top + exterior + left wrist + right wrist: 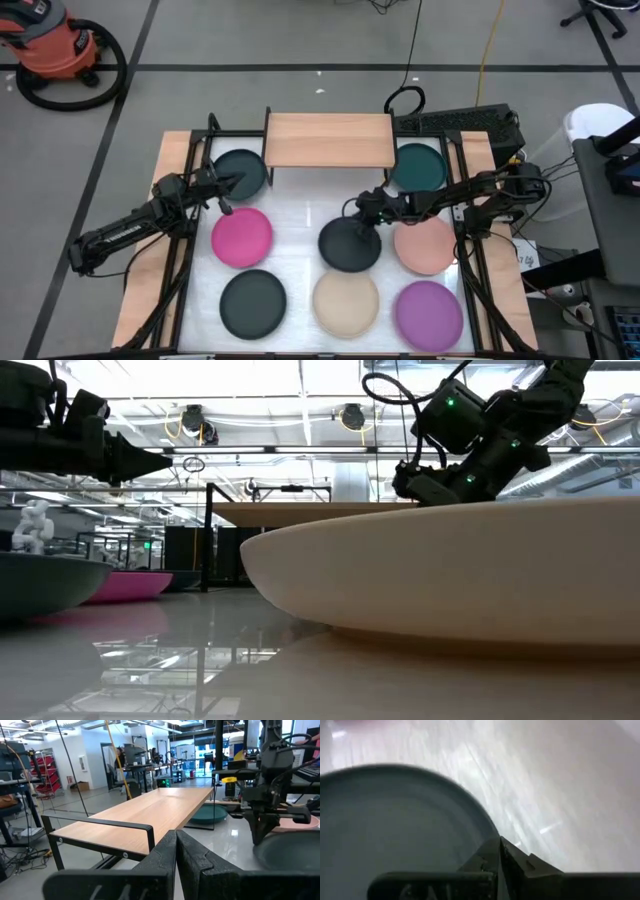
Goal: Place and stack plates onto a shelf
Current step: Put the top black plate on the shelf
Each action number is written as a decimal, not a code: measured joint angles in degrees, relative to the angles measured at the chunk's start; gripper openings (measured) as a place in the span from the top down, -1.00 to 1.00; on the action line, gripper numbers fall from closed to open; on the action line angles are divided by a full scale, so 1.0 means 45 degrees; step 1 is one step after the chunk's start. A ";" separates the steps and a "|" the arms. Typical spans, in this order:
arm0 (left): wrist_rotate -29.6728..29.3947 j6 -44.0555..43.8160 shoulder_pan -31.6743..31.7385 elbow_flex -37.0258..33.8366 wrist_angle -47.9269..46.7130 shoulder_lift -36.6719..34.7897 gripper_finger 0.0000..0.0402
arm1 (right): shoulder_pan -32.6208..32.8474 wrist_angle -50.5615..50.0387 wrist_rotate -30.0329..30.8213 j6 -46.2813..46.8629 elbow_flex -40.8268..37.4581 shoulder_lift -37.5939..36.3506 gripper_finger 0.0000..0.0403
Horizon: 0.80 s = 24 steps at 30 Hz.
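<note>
Here, round matte charcoal plate (349,245); light-wood rectangular shelf (329,140).

One camera looks straight down at the table (300,215). One sits low on it. Both see the shelf (330,140).

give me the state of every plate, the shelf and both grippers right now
shelf: bare, no plates on it
dark teal plates: flat on table beside shelf
magenta plate: on table, untouched
black plate: right gripper shut at its rim
second black plate, beige, purple, salmon: on table
left gripper: shut, empty
</note>
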 joint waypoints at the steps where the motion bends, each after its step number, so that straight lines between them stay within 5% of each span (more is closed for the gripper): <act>1: 0.0000 0.0000 0.0000 0.0000 0.0000 0.0000 0.92 | -0.0018 0.0252 0.0004 -0.0074 0.0000 0.0000 1.00; 14: -0.0005 0.0000 0.0000 0.0000 0.0000 -0.0005 0.92 | 0.0379 0.0906 -0.0016 -0.1247 -0.0001 -0.1590 1.00; 24: 0.0000 0.0000 0.0000 -0.0002 0.0005 -0.0002 0.92 | 0.4729 0.0983 0.0869 -0.4953 0.0005 -0.4150 1.00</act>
